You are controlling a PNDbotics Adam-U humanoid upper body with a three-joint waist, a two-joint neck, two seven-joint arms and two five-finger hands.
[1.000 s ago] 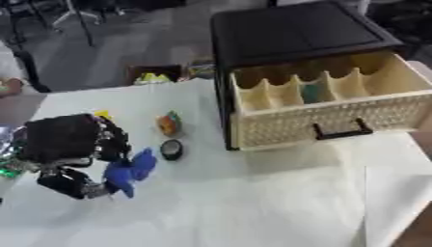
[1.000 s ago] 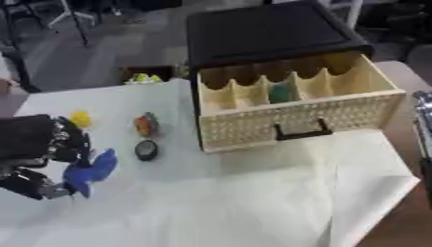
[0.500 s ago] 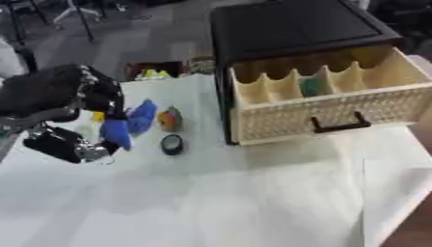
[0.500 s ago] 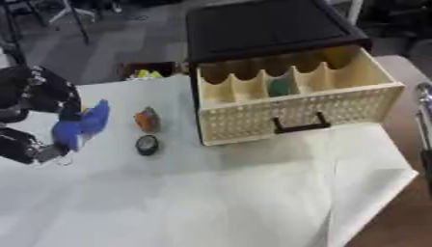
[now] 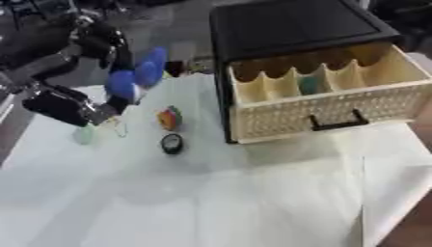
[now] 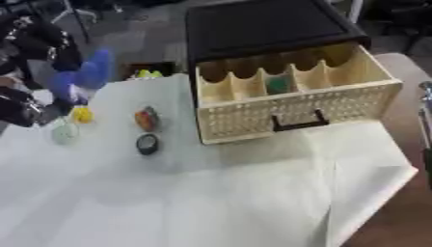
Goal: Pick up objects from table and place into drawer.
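Covering nearly the whole table (image 5: 211, 202) is a white cloth, creased, its right edge hanging toward the front corner. Past the bare stretch lies a small round black object (image 5: 172, 143), flat on the cloth. Just beyond it stands one orange object with green and red patches (image 5: 169, 118), apart from the black one. Left of these, in the right eye view, sit a pale green roundish thing (image 6: 64, 132) and a small yellow thing (image 6: 82, 115), near each other. That makes four loose things on the cloth.

Above them, off the table, the robot's left hand (image 5: 80, 103) is raised, its dark fingers curled round a blue object (image 5: 135, 77) that sticks up and to the right from the grip. It hangs left of the drawer, well apart from it, with nothing between the two.

The cream drawer (image 5: 325, 103) stands pulled out of a black cabinet (image 5: 291, 26), its front perforated and bearing one black handle (image 5: 336, 123). Dividers split it into compartments; one green thing (image 5: 310, 85) lies in a middle compartment.

A dark strip at the right edge of the right eye view may be the right arm; no right hand shows.

Behind the table, a dark box holds something yellow-green (image 6: 148, 73).
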